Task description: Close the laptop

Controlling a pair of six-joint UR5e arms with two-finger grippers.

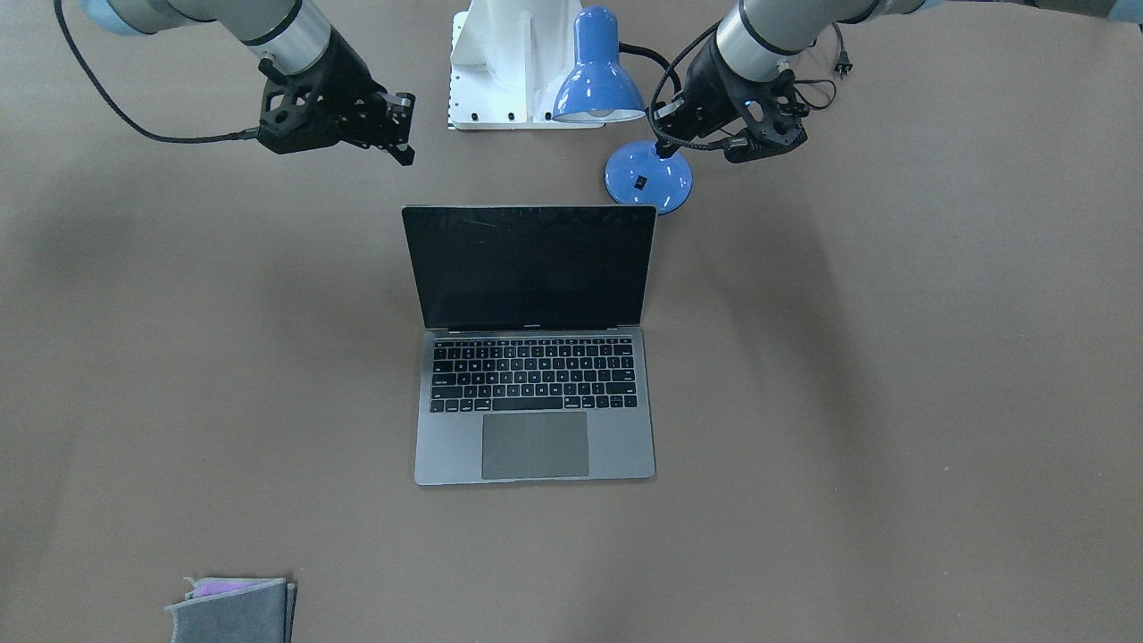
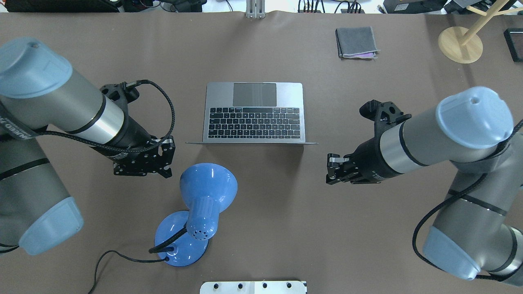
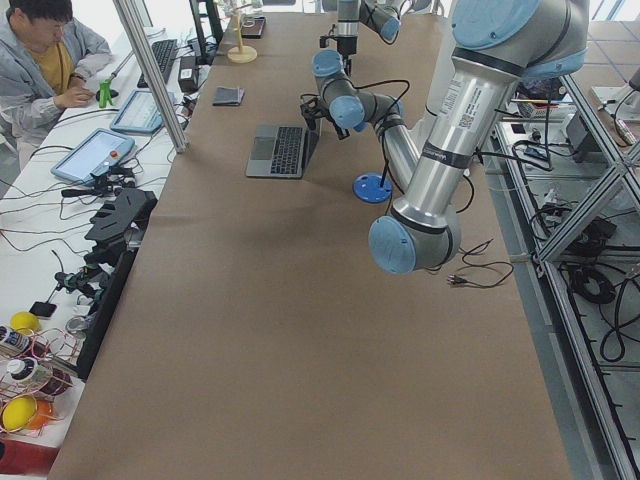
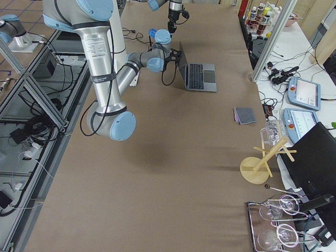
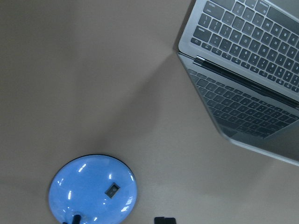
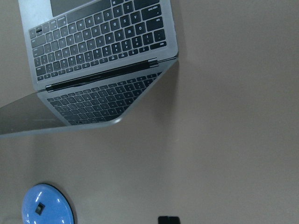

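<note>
the laptop (image 2: 254, 112) stands open, lid edge facing the robot; both arms hover behind it, right end effector (image 2: 331, 169) slightly nearer, fingers narrow; left end effector (image 2: 165, 159) shut.

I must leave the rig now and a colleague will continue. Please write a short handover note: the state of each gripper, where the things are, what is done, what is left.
Left gripper: empty, apart from the laptop, over the table by the blue lamp; shut.
Right gripper: empty, off the laptop's other side; also shut.
Laptop: mid-table, lid fully open and roughly upright, screen dark, keyboard facing away from the robot. Lamp base stands just behind the lid's corner.
Done: nothing yet.
Left: push the lid down until it is shut, minding the lamp.
</note>
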